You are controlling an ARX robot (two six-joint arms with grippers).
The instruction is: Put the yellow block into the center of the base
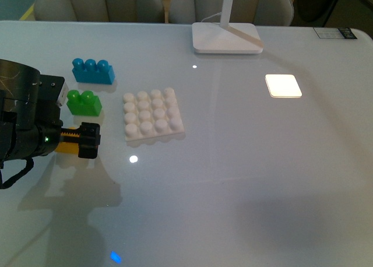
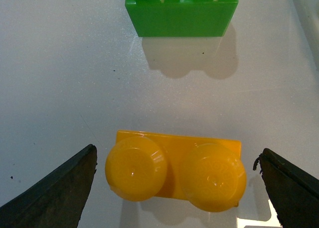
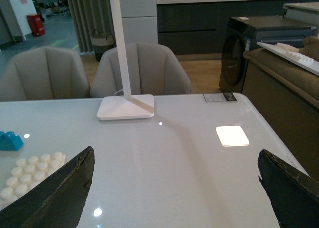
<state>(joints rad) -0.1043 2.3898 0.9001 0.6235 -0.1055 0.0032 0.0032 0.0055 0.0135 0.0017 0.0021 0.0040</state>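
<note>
The yellow block [image 2: 174,173] lies studs-up on the white table, between the two dark fingers of my left gripper [image 2: 179,188]. The jaws are open and stand a little clear of both ends of the block. In the front view the left gripper [image 1: 87,140] sits low at the table's left, with a bit of the yellow block [image 1: 66,148] showing under it. The white studded base [image 1: 152,116] lies to the right of that gripper, with nothing on it. My right gripper [image 3: 174,188] is open and empty above bare table, with a corner of the base [image 3: 30,175] to one side.
A green two-stud brick [image 1: 84,102] stands just beyond the yellow block, also seen as the green brick [image 2: 182,14]. Behind it is a blue three-stud brick [image 1: 93,71]. A white lamp foot [image 1: 226,37] stands at the back. Chairs line the far edge.
</note>
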